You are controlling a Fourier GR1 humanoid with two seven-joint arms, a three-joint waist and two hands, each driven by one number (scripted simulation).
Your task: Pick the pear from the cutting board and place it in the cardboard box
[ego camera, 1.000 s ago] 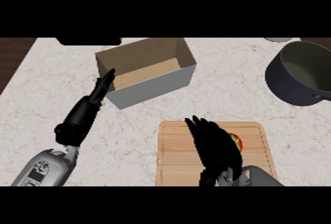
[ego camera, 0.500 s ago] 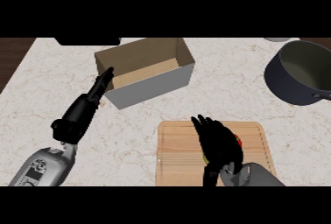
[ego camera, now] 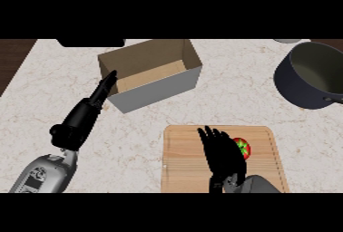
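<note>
The fingers (ego camera: pixel 212 138) of the right hand (ego camera: pixel 226 162) lay straight and released over the cutting board (ego camera: pixel 184 154), grasping nothing. They pointed toward the board's far edge and covered the near-left side of a tomato (ego camera: pixel 245 147). The tomato sat on the right half of the board, close to that far edge, showing red and green past the black fingers. Whether the fingers touched it, I could not tell. Beyond the board and off to its left stood the cardboard box (ego camera: pixel 161 90), open at the top, with nothing to be seen inside. The left hand (ego camera: pixel 100 94) was well off the board's left side, above the bench (ego camera: pixel 134 136), its own fingers (ego camera: pixel 109 80) straight and empty, their tips just by the box's near-left wall. A dark pot (ego camera: pixel 301 86) stood beyond the board's right corner, apart from everything. To my eye the work was at the reach for the pear, with no grasp made. The next move would call for the right hand to settle over the fruit and curl round it before lifting toward the box.
</note>
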